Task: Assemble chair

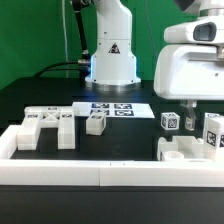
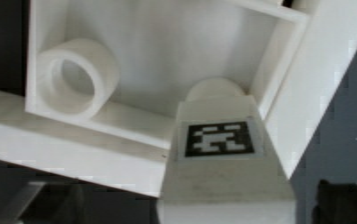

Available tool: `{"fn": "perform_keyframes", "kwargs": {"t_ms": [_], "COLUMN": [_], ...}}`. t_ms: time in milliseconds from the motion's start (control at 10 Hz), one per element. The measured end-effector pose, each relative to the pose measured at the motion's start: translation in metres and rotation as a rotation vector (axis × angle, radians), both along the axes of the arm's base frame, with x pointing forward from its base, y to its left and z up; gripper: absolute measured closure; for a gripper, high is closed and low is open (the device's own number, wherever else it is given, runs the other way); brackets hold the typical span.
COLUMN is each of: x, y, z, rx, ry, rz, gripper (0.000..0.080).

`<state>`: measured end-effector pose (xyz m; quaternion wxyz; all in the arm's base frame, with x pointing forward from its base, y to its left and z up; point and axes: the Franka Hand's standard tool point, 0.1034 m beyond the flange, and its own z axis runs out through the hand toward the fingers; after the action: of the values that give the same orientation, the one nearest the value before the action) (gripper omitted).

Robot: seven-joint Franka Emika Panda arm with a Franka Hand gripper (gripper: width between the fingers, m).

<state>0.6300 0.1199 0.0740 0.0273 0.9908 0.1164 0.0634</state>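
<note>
So the chair pieces point(image 1: 97, 123) are mostly loose white chunks spread over the black counter point(image 1: 60, 100), but the tall tagged block is joined to the corner of the low framed piece. Toward the exterior view's left there's a flat slotted piece point(image 1: 47, 126), just inside the corner of the white border rail point(image 1: 100, 176). Near the middle sits a small tagged block point(image 1: 97, 123), just in front of the marker board point(image 1: 110, 108).

Over on the exterior view's right there's a little tagged cube point(image 1: 170, 121), a taller block point(image 1: 213, 130) at the very edge of the shot, and a low piece point(image 1: 178, 150) in front of those, close to the rail.

The arm's base point(image 1: 112, 55) stands at the back, behind the marker board. The tool point(image 1: 188, 116) hangs low over that right-hand bunch, right beside the cube.

The wrist view is super close up. You get a framed piece point(image 2: 175, 60) with a round ring point(image 2: 74, 75) inside it, and in front of that a tapered white piece point(image 2: 219, 150) with a square tag facing the camera.

The tool isn't clenched on anything, it's released.
</note>
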Motion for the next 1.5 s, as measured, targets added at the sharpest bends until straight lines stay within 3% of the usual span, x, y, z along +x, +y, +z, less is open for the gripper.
{"fn": "perform_keyframes", "kwargs": {"t_ms": [100, 300, 1000, 1500], "x": [0.0, 0.0, 0.0, 0.0], "y": [0.0, 0.0, 0.0, -0.017], "z": [0.0, 0.0, 0.0, 0.0], "rx": [0.002, 0.008, 0.062, 0.077], "ry": [-0.001, -0.002, -0.018, -0.032], "rz": [-0.018, -0.056, -0.459, -0.758], "gripper": [0.0177, 0.0509, 0.0509, 0.0509]}}
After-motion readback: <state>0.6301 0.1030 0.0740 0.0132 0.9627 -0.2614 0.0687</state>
